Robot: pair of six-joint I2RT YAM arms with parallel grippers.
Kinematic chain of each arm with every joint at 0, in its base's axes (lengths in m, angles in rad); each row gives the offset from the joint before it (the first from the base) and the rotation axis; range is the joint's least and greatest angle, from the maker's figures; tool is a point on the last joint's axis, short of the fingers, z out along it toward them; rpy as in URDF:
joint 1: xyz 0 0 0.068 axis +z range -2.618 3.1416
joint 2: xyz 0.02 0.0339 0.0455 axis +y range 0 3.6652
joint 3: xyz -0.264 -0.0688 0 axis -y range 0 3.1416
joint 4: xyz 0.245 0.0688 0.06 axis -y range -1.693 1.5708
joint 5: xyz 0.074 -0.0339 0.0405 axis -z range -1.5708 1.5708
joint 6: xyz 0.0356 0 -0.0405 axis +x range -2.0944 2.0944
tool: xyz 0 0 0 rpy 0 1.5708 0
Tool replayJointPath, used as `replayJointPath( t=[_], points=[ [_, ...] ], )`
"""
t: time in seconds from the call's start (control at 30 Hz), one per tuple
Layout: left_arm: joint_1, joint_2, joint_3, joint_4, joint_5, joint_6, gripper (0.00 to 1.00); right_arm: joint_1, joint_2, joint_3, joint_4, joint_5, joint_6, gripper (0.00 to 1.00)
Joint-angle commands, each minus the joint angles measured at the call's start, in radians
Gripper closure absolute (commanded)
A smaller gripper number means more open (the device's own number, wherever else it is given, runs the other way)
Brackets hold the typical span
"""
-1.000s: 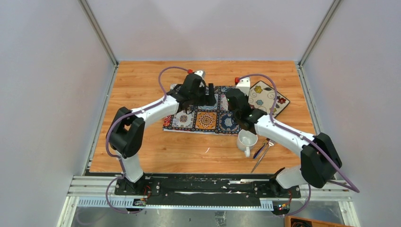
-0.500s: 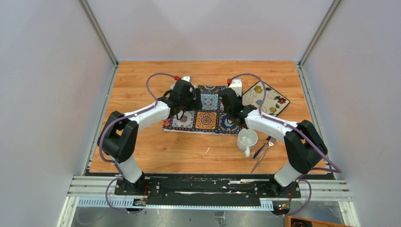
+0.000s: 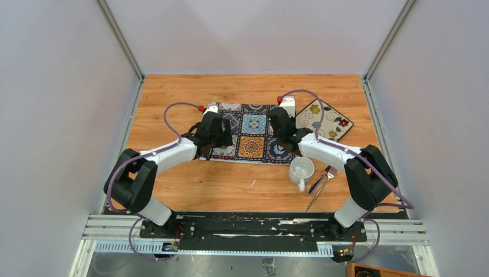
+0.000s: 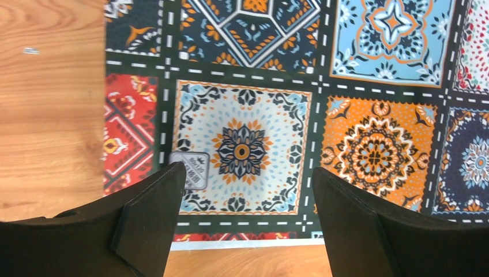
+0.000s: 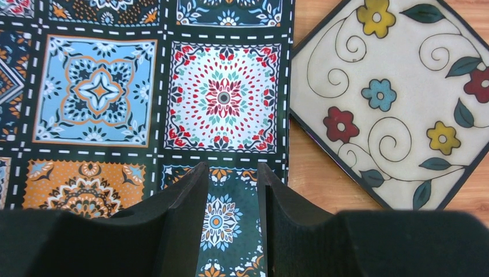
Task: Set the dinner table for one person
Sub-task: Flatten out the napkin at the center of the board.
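Cloth placemat | left arm drawn back leftward | jaws apart

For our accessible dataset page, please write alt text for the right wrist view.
Two black fingers, slightly apart and holding nothing, hang over a colourful tile-patterned placemat. To its right, a square cream plate painted with flowers lies on the wooden dinner table.

The counter is wood with a light grain, smooth and rather matt. The placemat is printed cloth, flat and matt. The plate looks like glazed ceramic, a little glossy. The left tool has fingers of black matt plastic.
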Motion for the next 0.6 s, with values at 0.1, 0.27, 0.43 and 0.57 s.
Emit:
replayJointPath(
  t=[0.1,0.27,0.43,0.57],
  points=[
    [0.005,-0.068,-0.04,0.026,-0.134,-0.008,0.14,-0.017,0.05,0.032,-0.009,-0.017,0.0,0.59],
    [0.009,-0.096,-0.075,0.02,-0.174,-0.06,0.16,-0.018,0.058,0.037,-0.009,-0.021,0.001,0.59],
    [0.041,-0.114,-0.123,0.017,-0.184,-0.112,0.18,-0.018,0.058,0.033,-0.008,-0.022,-0.001,0.59],
    [0.061,-0.115,-0.142,-0.015,-0.205,-0.163,0.21,-0.018,0.057,0.03,-0.009,-0.023,0.001,0.59]
  ],
)
